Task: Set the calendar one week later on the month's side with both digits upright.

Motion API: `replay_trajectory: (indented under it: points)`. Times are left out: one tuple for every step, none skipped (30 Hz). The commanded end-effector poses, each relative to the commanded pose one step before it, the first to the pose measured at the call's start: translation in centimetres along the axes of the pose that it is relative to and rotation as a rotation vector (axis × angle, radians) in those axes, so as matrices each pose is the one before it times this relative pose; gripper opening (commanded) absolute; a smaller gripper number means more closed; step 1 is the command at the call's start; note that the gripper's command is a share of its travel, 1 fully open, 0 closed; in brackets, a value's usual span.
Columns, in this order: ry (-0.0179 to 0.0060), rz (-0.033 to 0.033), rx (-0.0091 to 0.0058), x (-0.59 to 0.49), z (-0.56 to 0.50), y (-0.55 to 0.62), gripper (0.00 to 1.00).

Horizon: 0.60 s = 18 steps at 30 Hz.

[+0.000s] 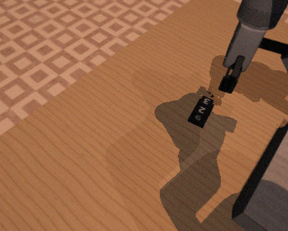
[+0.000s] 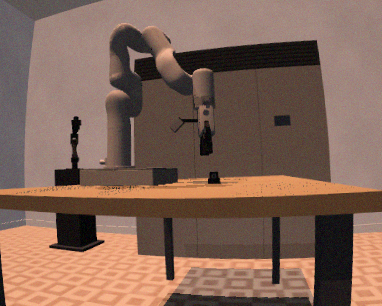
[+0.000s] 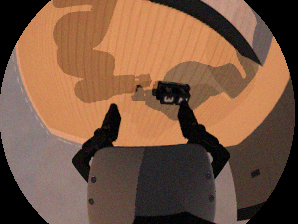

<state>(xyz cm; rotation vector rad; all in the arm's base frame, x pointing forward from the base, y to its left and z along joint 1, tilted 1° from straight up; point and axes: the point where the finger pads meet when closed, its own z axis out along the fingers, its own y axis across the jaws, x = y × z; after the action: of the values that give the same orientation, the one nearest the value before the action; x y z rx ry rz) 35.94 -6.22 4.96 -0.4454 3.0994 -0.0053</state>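
The gripper (image 1: pixel 228 84) (image 2: pixel 206 146) (image 3: pixel 148 109) is opened wide, with nothing held. Below its fingertips, apart from them, the dark calendar (image 1: pixel 201 112) (image 2: pixel 214 179) (image 3: pixel 173 93) is seen on the table (image 1: pixel 84 151) (image 2: pixel 187 204) (image 3: pixel 135 55); in the wrist view its characters are partly hidden by one finger.

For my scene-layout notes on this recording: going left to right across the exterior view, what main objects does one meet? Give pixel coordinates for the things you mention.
Black pedestal (image 2: pixel 76 231) → robot arm's upright lower column (image 2: pixel 119 137) → hand (image 2: pixel 206 150) → small dark calendar (image 2: pixel 214 178) (image 1: pixel 200 112) (image 3: pixel 172 93) on the table → small dark wall panel (image 2: pixel 282 120).
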Motion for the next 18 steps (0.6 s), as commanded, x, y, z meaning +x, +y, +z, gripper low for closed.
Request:
replay_trajectory:
  points:
    - [-0.00225,-0.16692,0.00111,-0.437,-0.204,0.37,1.0]
    - [-0.00002,-0.04126,-0.00005,-0.101,-0.028,0.097,1.0]
    - [-0.00002,-0.03481,-0.00004,-0.089,-0.024,0.078,1.0]
    - [0.0,-0.00645,-0.00001,-0.017,-0.004,0.014,1.0]
    - [0.0,0.0,0.0,0.0,0.0,0.0,1.0]
    - [0.0,0.0,0.0,0.0,0.0,0.0,1.0]
    - [-0.00004,-0.08054,-0.00009,-0.211,-0.055,0.174,1.0]
    - [-0.00004,-0.06371,-0.00007,-0.177,-0.044,0.125,1.0]
    - [-0.00001,-0.0147,-0.00002,-0.043,-0.01,0.026,1.0]
    - [-0.00002,-0.03093,-0.00003,-0.09,-0.021,0.055,1.0]
    - [-0.00002,-0.03602,-0.00004,-0.107,-0.025,0.061,1.0]
    - [-0.00001,-0.00918,-0.00001,-0.028,-0.006,0.015,1.0]
    - [-0.00005,-0.06451,-0.00007,-0.196,-0.045,0.101,1.0]
    - [-0.00001,-0.00922,-0.00001,-0.029,-0.006,0.013,1.0]
    - [-0.00005,-0.05784,-0.00006,-0.181,-0.04,0.079,1.0]
    - [-0.00001,-0.01335,-0.00001,-0.043,-0.009,0.016,1.0]
    - [-0.00005,-0.05461,-0.00005,-0.176,-0.038,0.063,1.0]
    - [-0.00001,-0.01392,-0.00001,-0.046,-0.01,0.014,1.0]
